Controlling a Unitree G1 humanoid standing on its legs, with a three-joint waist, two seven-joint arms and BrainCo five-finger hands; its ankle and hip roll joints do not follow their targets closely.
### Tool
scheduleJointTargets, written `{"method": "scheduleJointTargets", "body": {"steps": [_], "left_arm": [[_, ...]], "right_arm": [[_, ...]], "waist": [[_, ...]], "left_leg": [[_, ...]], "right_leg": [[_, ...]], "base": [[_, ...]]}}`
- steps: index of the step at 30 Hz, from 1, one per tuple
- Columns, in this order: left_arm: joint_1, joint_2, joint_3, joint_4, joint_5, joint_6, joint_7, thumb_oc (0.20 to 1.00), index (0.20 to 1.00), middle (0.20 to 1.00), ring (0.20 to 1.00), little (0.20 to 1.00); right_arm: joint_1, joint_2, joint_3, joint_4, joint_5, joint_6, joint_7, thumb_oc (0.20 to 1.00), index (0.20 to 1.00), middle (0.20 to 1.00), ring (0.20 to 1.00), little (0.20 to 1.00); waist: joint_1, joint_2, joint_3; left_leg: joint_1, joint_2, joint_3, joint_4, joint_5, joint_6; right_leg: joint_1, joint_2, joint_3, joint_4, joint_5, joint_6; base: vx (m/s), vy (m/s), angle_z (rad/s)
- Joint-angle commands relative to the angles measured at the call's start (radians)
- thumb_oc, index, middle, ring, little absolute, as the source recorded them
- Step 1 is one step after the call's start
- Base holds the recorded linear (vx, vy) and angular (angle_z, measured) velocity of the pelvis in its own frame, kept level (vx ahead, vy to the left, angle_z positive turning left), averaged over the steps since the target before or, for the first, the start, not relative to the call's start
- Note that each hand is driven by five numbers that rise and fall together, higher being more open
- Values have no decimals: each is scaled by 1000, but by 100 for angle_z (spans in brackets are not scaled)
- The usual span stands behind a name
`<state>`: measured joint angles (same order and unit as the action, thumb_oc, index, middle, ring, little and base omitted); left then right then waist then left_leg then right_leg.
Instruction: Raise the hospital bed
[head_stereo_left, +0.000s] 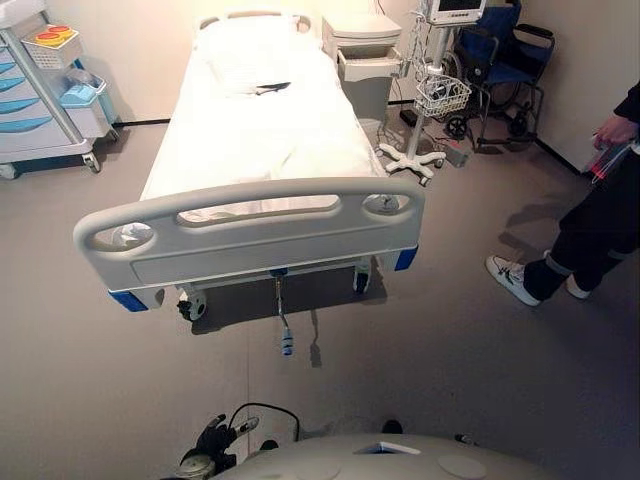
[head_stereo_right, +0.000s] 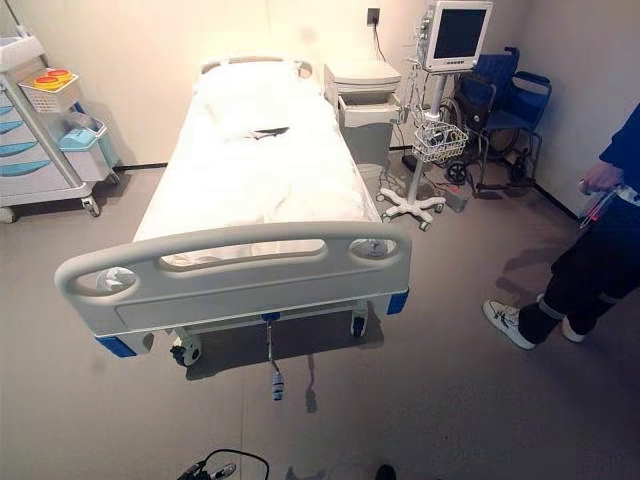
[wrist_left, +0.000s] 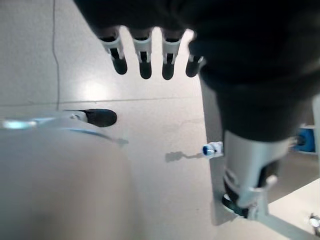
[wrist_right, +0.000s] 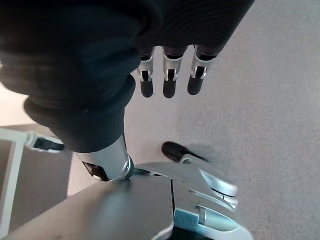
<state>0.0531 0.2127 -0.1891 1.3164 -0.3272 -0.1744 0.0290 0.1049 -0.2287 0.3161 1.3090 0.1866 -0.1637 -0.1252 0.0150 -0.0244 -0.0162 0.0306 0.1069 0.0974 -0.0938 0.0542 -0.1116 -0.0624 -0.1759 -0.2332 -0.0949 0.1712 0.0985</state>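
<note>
Both hands, left (wrist_left: 150, 50) and right (wrist_right: 170, 75), fingers straight, over floor; hospital bed (head_stereo_left: 250, 230) crank (head_stereo_left: 285, 330) well ahead, untouched.

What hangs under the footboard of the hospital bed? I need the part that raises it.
Under the footboard a crank handle hangs down toward the floor, between two casters. Its joint with the frame is visible just below the footboard. Both hands hang open, away from it.

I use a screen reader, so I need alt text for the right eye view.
A white hospital bed with a grey plastic footboard stands lengthwise ahead, a crank handle hanging below its foot end. A wheeled monitor stand and blue wheelchair stand beyond; a person in dark trousers stands at right.
</note>
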Motion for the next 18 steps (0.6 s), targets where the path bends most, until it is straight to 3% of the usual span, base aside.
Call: {"method": "scheduleJointTargets", "body": {"steps": [1, 18], "left_arm": [[-61, -38, 25, 40, 36, 0, -2, 1000, 1000, 1000, 1000, 1000], [-58, -46, -4, 56, 110, 20, -14, 1000, 1000, 1000, 1000, 1000]], "right_arm": [[-71, 26, 0, 18, -43, 13, 19, 1000, 1000, 1000, 1000, 1000], [-86, 33, 5, 53, -83, 38, 39, 1000, 1000, 1000, 1000, 1000]], "waist": [[20, -9, 30], [26, 2, -4]], "left_leg": [[6, -105, -15, 7, -21, 87], [70, -102, -17, 7, -36, 89]], "right_leg": [[90, -5, -45, 27, -17, 63], [148, -6, -43, 42, -45, 56]], "base": [[49, -29, 11], [7, -4, 3]]}}
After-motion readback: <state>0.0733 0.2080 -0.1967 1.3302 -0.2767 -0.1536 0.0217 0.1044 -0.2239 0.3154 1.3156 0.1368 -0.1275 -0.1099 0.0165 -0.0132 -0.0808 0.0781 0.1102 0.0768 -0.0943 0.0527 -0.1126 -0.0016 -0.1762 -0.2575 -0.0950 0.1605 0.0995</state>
